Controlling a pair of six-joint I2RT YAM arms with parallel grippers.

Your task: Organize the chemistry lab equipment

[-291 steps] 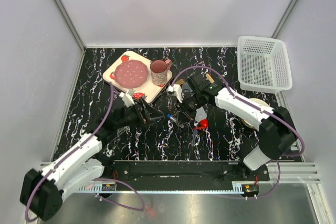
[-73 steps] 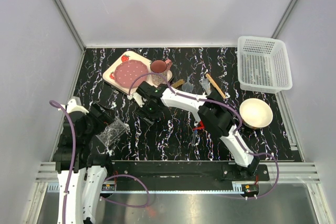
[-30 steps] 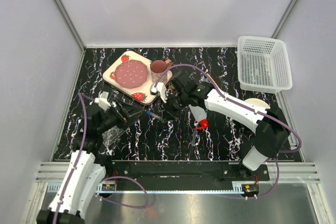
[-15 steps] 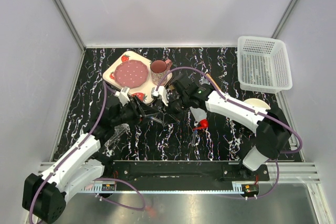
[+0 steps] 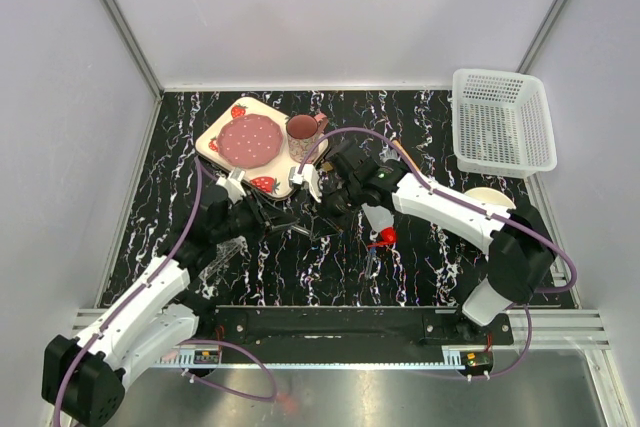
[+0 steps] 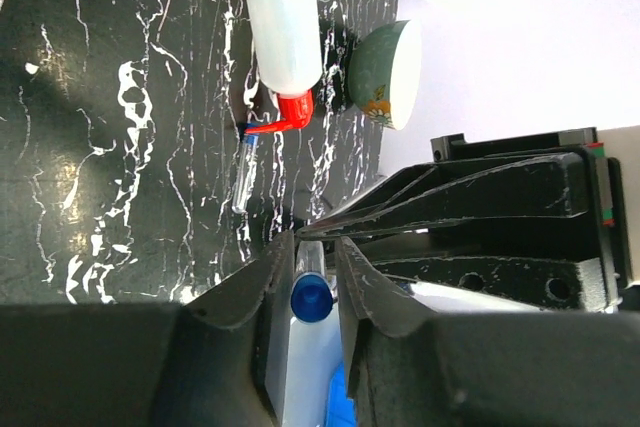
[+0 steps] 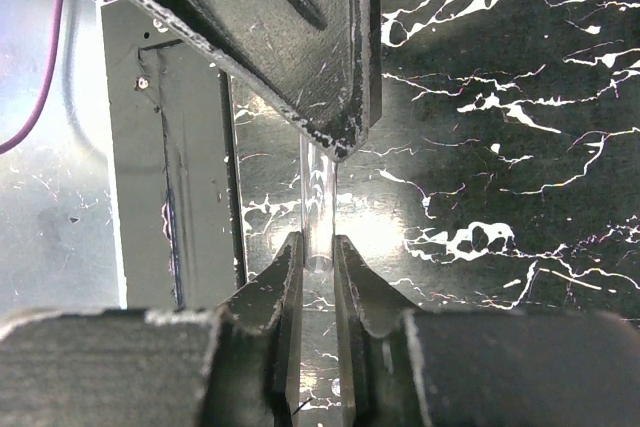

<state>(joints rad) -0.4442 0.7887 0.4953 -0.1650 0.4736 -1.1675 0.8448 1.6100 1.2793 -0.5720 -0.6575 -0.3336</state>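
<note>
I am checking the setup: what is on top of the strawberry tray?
A pink plate and a mug stand on the tray. Its near corner shows between the two grippers.

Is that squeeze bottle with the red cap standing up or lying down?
Lying down. The top view shows the squeeze bottle stretched full length on the black table, with its red cap at one end, not on top.
</note>
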